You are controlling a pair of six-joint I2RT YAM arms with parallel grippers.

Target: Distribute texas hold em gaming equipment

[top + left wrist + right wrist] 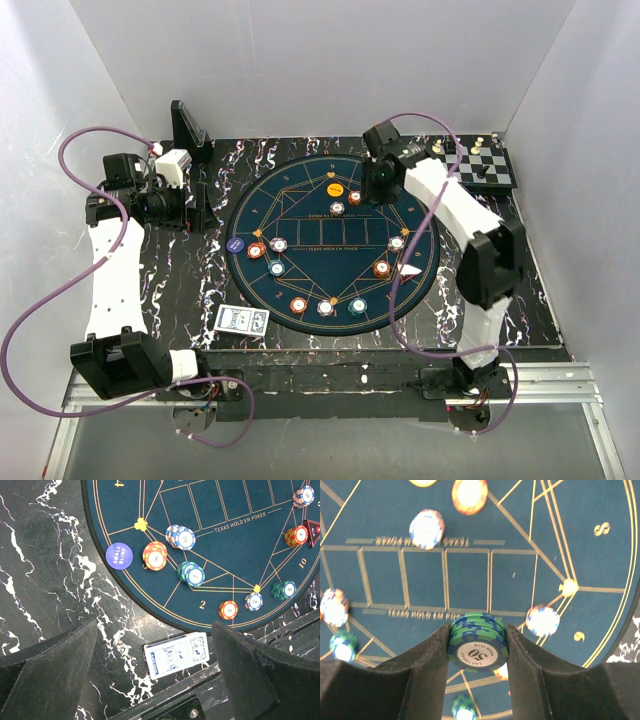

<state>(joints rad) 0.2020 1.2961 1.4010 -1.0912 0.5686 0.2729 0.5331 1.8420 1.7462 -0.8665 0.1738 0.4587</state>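
A: R pincer (478, 632)?
B: Clamped on a green-blue chip stack (477, 647), "50" on its top face, over the far part of the dark-blue mat (545, 530). Resting on the felt or lifted? Hard to say from the wrist cam.
A: L pincer (155, 625)?
B: Spread wide, nothing btwn its fingers, above the counter (45, 580) by the mat's left side.
A: Cards?
B: Blue-backed deck (176, 655) flat on the counter, just off the mat's near edge.
A: Other chips?
B: Small stacks dotted round the mat. Purple "small blind" disc (120, 556) at the rim, orange stack (155, 555) just beside it.
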